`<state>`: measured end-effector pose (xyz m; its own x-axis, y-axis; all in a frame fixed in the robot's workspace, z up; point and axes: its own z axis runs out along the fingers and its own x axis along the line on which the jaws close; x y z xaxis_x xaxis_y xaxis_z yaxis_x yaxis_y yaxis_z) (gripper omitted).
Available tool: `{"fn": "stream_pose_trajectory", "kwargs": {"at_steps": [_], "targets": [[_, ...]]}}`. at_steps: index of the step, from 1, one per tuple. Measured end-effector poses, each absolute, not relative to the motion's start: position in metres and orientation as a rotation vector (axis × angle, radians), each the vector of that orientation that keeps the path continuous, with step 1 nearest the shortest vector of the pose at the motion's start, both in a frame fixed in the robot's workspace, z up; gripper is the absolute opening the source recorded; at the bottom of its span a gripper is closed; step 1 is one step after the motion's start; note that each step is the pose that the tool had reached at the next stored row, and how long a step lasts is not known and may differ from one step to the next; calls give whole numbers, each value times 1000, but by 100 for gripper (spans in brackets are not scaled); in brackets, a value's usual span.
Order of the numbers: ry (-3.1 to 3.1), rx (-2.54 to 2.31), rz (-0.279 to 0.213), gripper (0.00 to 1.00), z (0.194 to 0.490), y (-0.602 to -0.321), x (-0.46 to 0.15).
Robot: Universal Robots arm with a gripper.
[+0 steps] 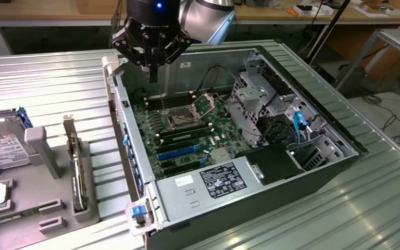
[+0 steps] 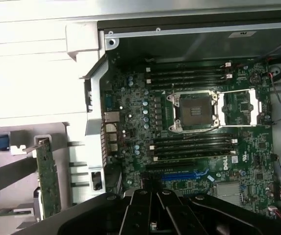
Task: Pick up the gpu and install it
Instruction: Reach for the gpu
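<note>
Above the far corner of the open computer case, toward the exterior view's left, the jaws hang pressed together with nothing between them; they touch no part and sit over the memory-slot end of the motherboard.

Outside the case, toward the exterior view's left, the gpu stands on 1 long edge in a slot of a grey holder on the ribbed metal table; it is well apart from the jaws. Seen edge-on, the gpu presents as a thin green circuit card with small components on its face; a narrow silver end bracket rises at 1 end.

In the same holder lies a silver hard drive with a white label. Inside the case, a blue expansion slot lies bare; the processor socket stands uncovered.
</note>
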<state>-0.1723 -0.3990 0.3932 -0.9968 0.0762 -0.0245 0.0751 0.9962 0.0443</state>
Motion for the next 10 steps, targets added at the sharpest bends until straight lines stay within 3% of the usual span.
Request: {"fn": "stream_pose_trajectory", "kwargs": {"at_steps": [10], "targets": [[3112,118,68,11,393,-399,-201]]}}
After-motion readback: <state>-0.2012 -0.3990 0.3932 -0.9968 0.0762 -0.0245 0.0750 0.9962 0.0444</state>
